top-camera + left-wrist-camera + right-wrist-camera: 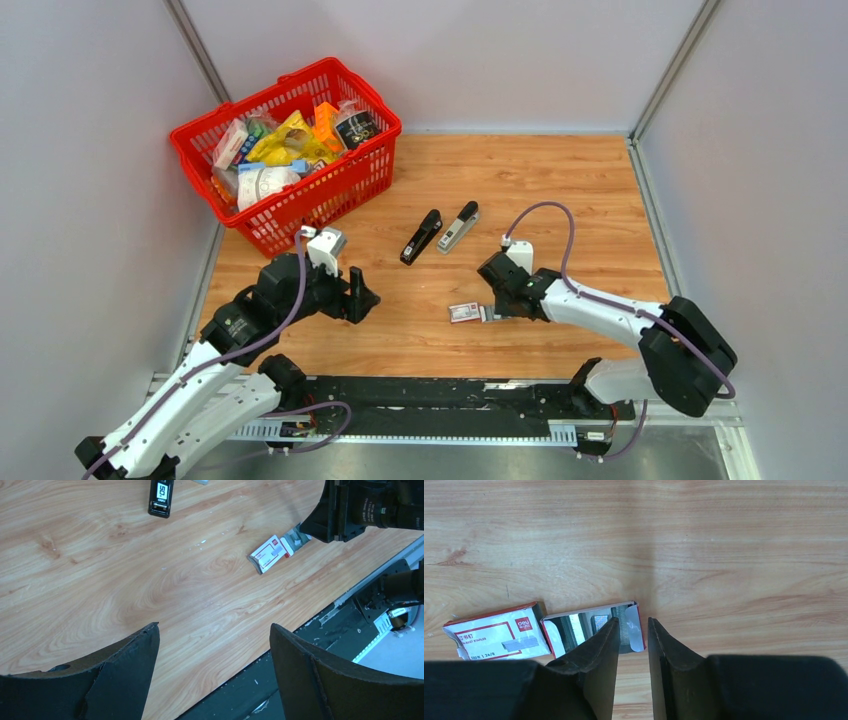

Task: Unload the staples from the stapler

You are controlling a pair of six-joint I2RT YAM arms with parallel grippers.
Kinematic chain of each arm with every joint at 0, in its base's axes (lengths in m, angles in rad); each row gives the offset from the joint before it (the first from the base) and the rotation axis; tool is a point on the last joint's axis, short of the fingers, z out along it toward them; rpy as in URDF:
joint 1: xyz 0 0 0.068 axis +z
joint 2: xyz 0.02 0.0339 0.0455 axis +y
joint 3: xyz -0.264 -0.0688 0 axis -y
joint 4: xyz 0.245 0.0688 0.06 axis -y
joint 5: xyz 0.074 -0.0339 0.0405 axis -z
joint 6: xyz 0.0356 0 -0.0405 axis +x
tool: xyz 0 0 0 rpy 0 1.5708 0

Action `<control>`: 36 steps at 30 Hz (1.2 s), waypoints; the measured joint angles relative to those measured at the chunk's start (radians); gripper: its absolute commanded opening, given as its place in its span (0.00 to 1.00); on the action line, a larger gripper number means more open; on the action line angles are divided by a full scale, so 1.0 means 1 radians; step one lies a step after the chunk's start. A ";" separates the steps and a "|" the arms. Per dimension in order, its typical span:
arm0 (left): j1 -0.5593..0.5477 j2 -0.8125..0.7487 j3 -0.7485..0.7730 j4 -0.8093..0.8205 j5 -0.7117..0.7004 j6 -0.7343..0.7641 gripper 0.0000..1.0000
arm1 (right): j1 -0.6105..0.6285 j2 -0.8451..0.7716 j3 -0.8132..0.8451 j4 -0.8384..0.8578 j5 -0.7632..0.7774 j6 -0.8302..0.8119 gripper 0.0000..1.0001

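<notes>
The stapler, black on top with a silver-grey side, lies on the wooden table past the middle, away from both grippers. My right gripper is low at the right end of the small white, red-marked staple box. In the right wrist view the box has its tray slid out. My right gripper straddles the tray's end, fingers a narrow gap apart, and no grip shows. My left gripper hovers wide open and empty over bare wood.
A black stapler-like bar with a "50" label lies just left of the stapler. A red basket full of packets stands at the back left. Grey walls enclose the table; a black rail runs along the near edge.
</notes>
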 measured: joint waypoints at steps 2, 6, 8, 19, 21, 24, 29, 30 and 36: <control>0.000 0.000 0.000 0.000 0.000 0.000 0.88 | 0.000 0.006 0.000 0.005 -0.002 0.000 0.29; 0.000 0.000 0.000 0.000 0.000 0.000 0.88 | 0.000 0.011 0.000 0.013 -0.007 -0.001 0.28; 0.000 0.000 -0.001 0.000 0.000 0.000 0.88 | 0.000 0.014 0.000 0.016 -0.008 -0.001 0.27; 0.000 0.000 -0.001 0.000 0.000 0.000 0.88 | 0.000 0.022 -0.001 0.020 -0.008 0.000 0.22; 0.000 0.000 -0.001 0.000 0.000 0.000 0.88 | 0.000 0.022 -0.002 0.021 -0.008 0.000 0.22; 0.000 0.000 -0.001 0.000 0.000 0.000 0.88 | 0.000 0.022 -0.002 0.021 -0.007 0.000 0.22; 0.000 0.000 -0.001 0.000 0.000 0.000 0.88 | 0.000 0.018 -0.006 0.026 -0.007 0.000 0.21; 0.000 0.000 -0.001 0.000 0.000 0.000 0.88 | 0.000 0.016 -0.008 0.025 -0.006 0.000 0.23; 0.000 0.000 -0.001 0.000 0.000 0.000 0.88 | 0.000 0.007 -0.010 0.022 0.000 0.000 0.25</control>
